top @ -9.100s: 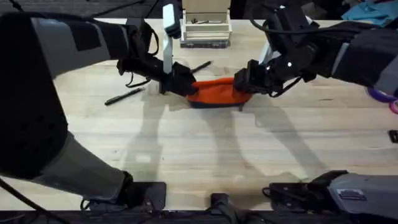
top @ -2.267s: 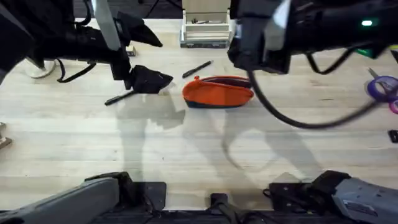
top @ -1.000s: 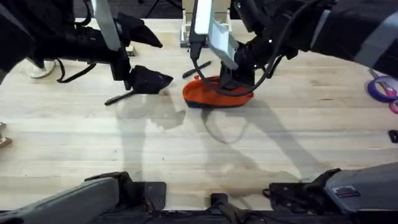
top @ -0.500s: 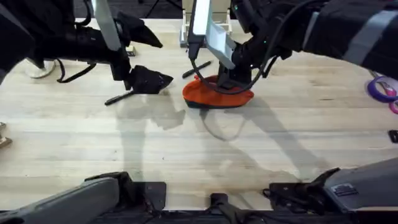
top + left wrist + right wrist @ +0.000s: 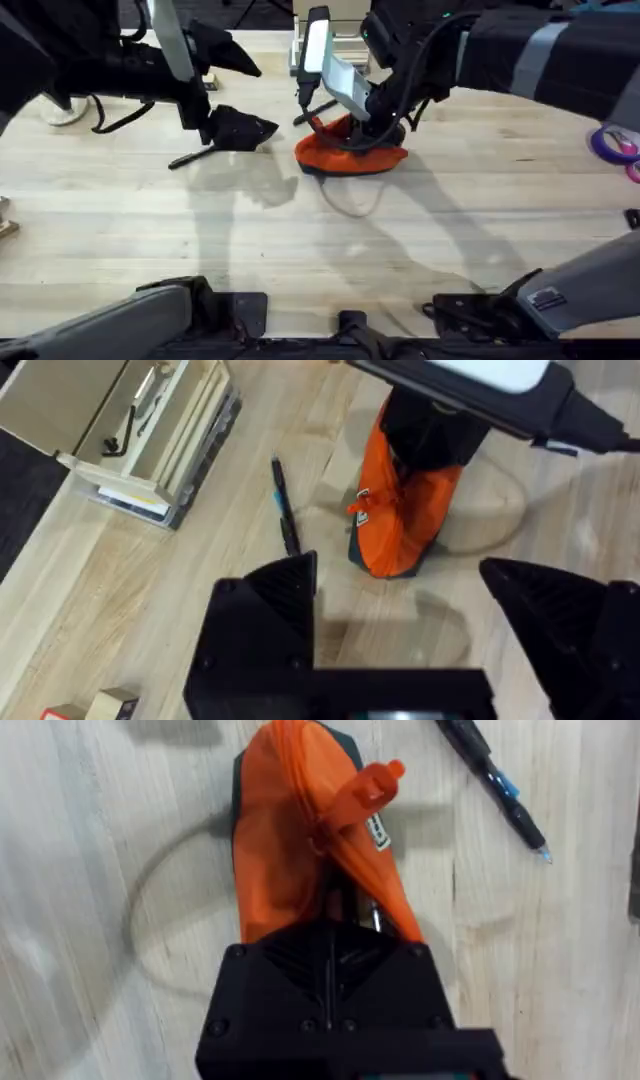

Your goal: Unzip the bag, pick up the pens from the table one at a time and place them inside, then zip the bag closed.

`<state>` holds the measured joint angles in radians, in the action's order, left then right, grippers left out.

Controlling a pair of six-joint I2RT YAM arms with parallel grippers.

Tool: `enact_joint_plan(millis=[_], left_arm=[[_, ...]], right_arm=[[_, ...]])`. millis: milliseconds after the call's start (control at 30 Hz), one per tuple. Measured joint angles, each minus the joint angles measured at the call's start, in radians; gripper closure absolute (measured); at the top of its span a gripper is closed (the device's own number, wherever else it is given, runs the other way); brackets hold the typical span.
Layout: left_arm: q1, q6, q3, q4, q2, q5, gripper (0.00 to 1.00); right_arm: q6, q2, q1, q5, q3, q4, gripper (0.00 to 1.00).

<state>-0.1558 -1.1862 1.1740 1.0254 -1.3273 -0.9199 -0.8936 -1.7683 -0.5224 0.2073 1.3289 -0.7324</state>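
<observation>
The orange bag (image 5: 350, 158) with a dark base lies mid-table. My right gripper (image 5: 345, 125) is down on its top near the middle, shut on the orange fabric by the zipper line (image 5: 330, 925). The orange zipper pull (image 5: 370, 785) sticks up just beyond the fingers. One black pen (image 5: 315, 110) lies behind the bag (image 5: 275, 850) and appears as a pen (image 5: 495, 785) in the right wrist view. A second pen (image 5: 200, 155) lies left of the bag, under my left gripper (image 5: 250, 128). That gripper is open and empty (image 5: 398, 565), hovering apart from the bag (image 5: 400, 535).
A wooden organiser box (image 5: 330, 45) stands at the table's back edge, close behind the pen (image 5: 285, 520). A purple tape roll (image 5: 615, 140) sits at the far right. The front half of the plank table (image 5: 330, 250) is bare wood.
My right gripper came down onto the bag and has slid left along its top, bunching the fabric. The left arm let go of the bag earlier and now holds still.
</observation>
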Motion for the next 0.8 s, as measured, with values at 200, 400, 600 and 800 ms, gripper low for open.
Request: enact_joint_plan(millis=[200,400,600,800], left_arm=[[0.000,0.000,0.000,0.000,0.000,0.000,0.007],[0.000,0.000,0.000,0.000,0.000,0.000,0.008],[0.000,0.000,0.000,0.000,0.000,0.000,0.007],[0.000,0.000,0.000,0.000,0.000,0.000,0.007]], right_arm=[[0.004,0.000,0.002,-0.002,0.000,0.000,0.291],[0.003,0.000,0.002,-0.001,0.000,-0.001,0.005],[0.003,0.000,0.002,-0.001,0.000,-0.001,0.005],[0.005,0.000,0.002,-0.001,0.000,-0.001,0.005]])
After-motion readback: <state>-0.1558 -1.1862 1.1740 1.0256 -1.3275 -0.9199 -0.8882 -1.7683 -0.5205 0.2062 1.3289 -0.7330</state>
